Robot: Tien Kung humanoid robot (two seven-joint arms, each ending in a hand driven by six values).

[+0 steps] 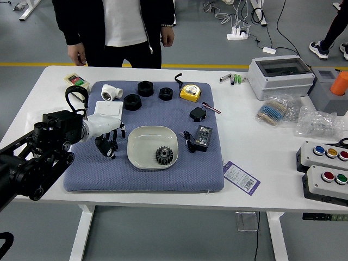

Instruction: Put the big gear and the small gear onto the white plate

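White plate (144, 142) lies just right of my left hand (99, 125); its grip state cannot be determined. One gear (164, 155) rests on the plate's near right part. The other gear is indistinguishable, presumably beneath my hand. Transfer direction, if gripped: rightward, onto the plate.

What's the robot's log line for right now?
left hand: over blue mat, beside white plate | black gear: on plate | second gear: can't make out | right arm: out of view

Lab or workshop: white bench (283, 191) at center, robot arm (46, 149) at left, button boxes (329, 179) at right, cables (237, 20) on grey floor (179, 231), upper right.
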